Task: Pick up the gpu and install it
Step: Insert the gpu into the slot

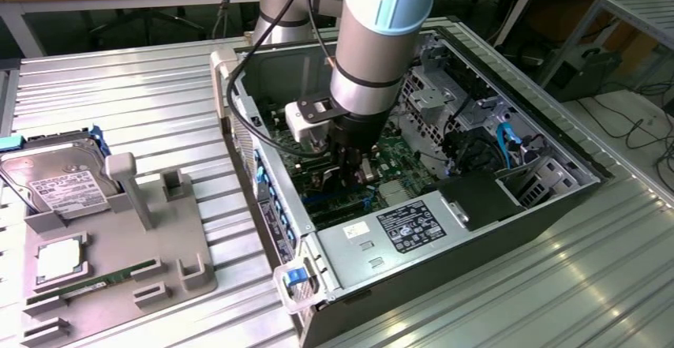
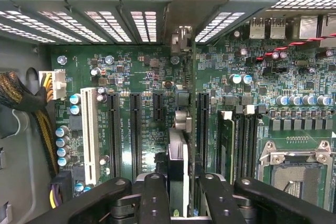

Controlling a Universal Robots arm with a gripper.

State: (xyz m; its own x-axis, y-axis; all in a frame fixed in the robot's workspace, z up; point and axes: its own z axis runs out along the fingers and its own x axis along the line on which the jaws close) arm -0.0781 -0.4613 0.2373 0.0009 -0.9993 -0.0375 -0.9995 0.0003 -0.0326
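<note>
Arm: the Universal Robots arm (image 1: 374,40) reaches steeply down into the open computer case (image 1: 548,139), its wrist low over the motherboard.

Gripper: the gripper (image 2: 178,195) sits inside the case, just above the board; in the exterior view it is the dark part under the wrist (image 1: 353,162).

Fingers: the two black fingers (image 2: 153,198) are drawn narrow and clamp the gpu between them — one on each flat face.

Gpu: the gpu (image 2: 178,166) stands on edge between the fingers, seen end-on as a thin strip, with its metal bracket end (image 2: 181,40) reaching toward the rear slot covers of the case. It lines up with the gap between the black expansion slots; whether its lower edge is seated in a slot cannot be told.

Motherboard: green board (image 2: 152,72) with a white slot (image 2: 89,135), several black slots, and an open CPU socket (image 2: 296,174) off to one side.

Power supply: a grey box with a dark label (image 1: 406,230) at the near end of the case.

Parts holder: a grey fixture (image 1: 158,245) on the ribbed metal table (image 1: 126,95), at the exterior view's left — well apart from the case.

Hard drive: a silver hard drive with a white label (image 1: 58,182) leans in the fixture.

RAM stick: a slim green stick (image 1: 106,277) lies in a slot of the fixture.
</note>
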